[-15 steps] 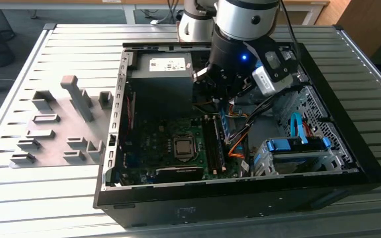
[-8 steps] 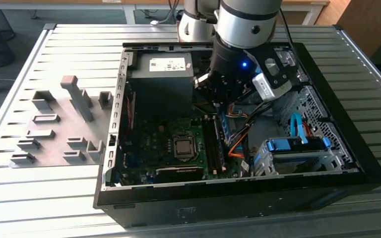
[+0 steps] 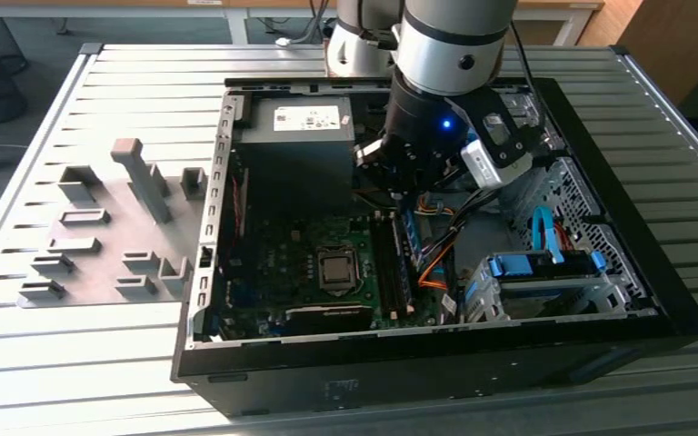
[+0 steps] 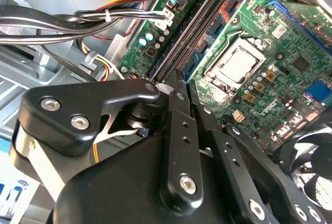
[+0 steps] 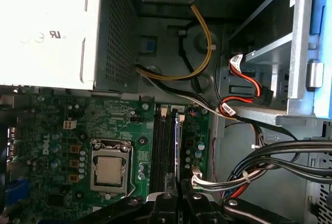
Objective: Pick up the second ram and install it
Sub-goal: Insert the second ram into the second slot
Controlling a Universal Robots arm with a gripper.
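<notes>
Second ram (image 5: 178, 146) upright over motherboard slots (image 5: 165, 146), pinched by end effector (image 5: 179, 195).

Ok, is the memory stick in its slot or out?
In line with a slot: the blue memory stick stands on edge beside the black slots, at the gripper. Fully seated: cannot tell.
</notes>
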